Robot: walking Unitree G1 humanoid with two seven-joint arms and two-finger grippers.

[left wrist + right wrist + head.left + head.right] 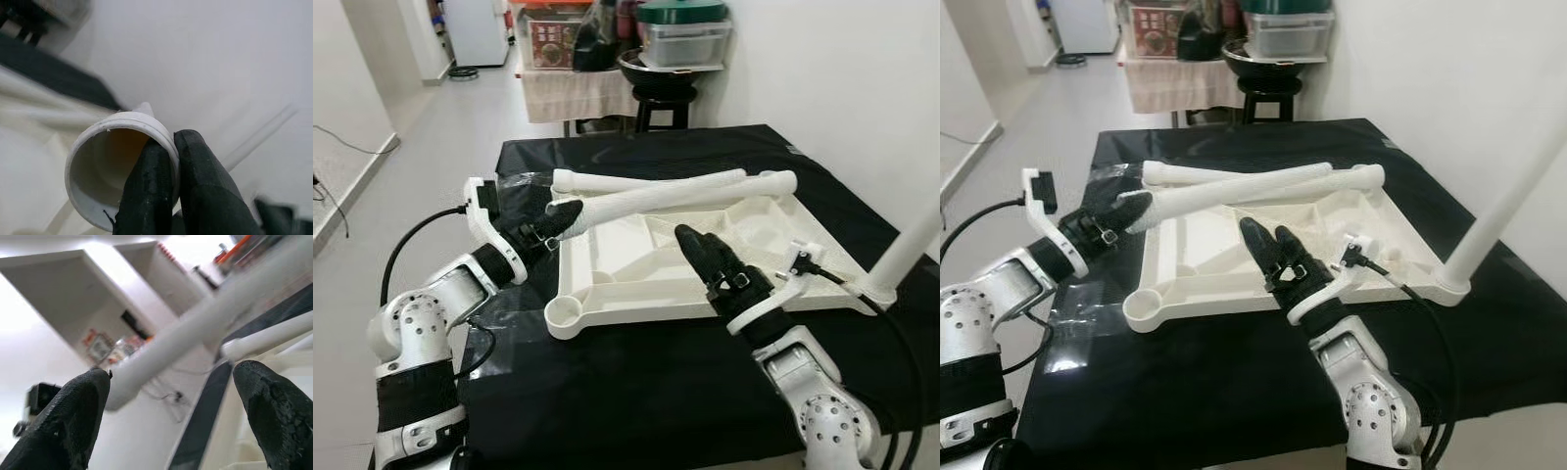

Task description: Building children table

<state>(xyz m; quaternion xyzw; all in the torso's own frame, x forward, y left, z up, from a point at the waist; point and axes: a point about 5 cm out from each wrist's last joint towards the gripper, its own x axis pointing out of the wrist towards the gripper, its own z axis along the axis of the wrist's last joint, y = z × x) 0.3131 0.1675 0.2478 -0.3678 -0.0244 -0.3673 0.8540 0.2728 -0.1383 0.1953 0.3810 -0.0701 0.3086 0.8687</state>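
Right tool point(697, 247) spread above tabletop point(607, 294); left tool point(178, 161) pinching table leg's point(656, 199) rim.

Smooth matt white plastic on the upturned children's tabletop point(636, 279) and hollow tube leg point(656, 199); faintly glossy black sheet point(636, 382) underneath.

Head stereo looks down at tabletop point(636, 284); wrist cameras close along fingers.
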